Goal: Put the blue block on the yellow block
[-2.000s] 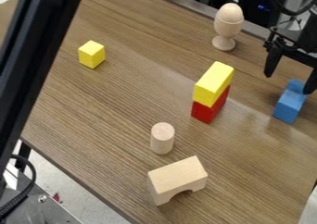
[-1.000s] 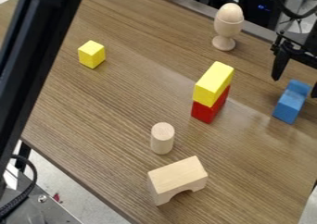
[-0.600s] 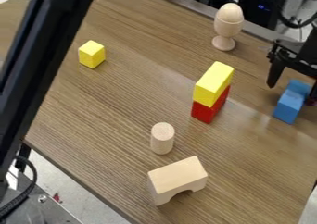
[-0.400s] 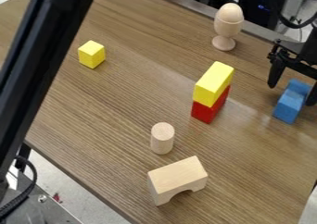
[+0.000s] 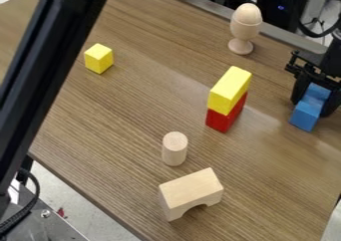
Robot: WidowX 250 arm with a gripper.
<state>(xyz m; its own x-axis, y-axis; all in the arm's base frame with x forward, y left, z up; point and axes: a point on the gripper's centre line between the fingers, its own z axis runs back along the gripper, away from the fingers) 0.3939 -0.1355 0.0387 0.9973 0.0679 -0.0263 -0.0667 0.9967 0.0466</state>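
At the right of the camera view the gripper (image 5: 313, 106) is down at the table with its two fingers closed against opposite sides of the blue block (image 5: 306, 116). The block's near end sticks out between them, low over or on the wood; which of the two I cannot tell. One yellow block (image 5: 230, 90), longer in shape, lies on top of a red block (image 5: 228, 116) near the centre. A smaller yellow block (image 5: 98, 59) stands alone at the upper left.
A wooden cylinder (image 5: 174, 149) stands below the centre, with a wooden arch block (image 5: 192, 192) nearer the front. Toward the back edge stands an egg in a wooden cup (image 5: 244, 29). A black arm link crosses the left side.
The gripper has come down around the blue block and its fingers have drawn together on it. The block has shifted slightly left. The black link at left has swung a little right.
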